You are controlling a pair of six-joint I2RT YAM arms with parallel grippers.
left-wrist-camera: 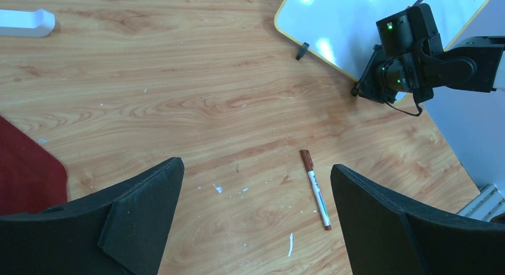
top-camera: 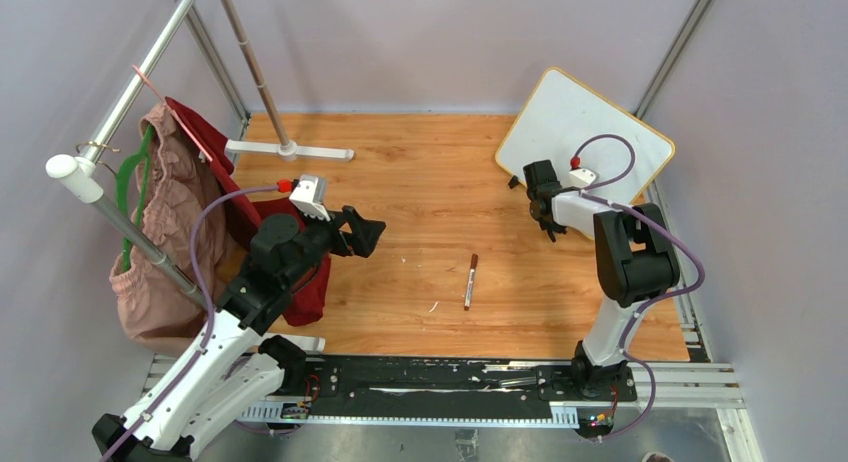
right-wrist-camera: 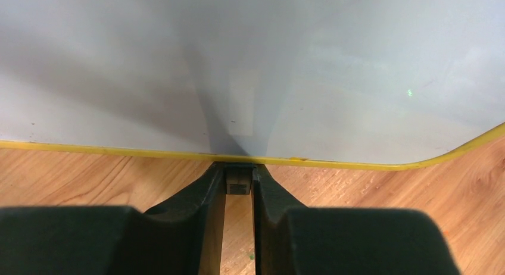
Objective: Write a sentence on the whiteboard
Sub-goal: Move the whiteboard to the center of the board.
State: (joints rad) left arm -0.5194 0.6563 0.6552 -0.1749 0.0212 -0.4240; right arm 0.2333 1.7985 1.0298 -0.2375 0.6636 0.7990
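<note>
Nearest the bases, the marker point(top-camera: 470, 280) lies loose on the table point(top-camera: 400, 172), so writing cannot begin. The left gripper point(top-camera: 368, 232) hovers beside it, spread wide, seemingly ready to collect it. Farther right, the right gripper point(right-wrist-camera: 239, 178) is narrowed against the yellow rim of the whiteboard point(top-camera: 560, 107), blank and flat, probably to reposition it. I cannot tell whether it pinches.

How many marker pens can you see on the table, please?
1. The marker lies flat near the middle of the table, apart from the whiteboard; another could be hidden beneath the clothes.
</note>
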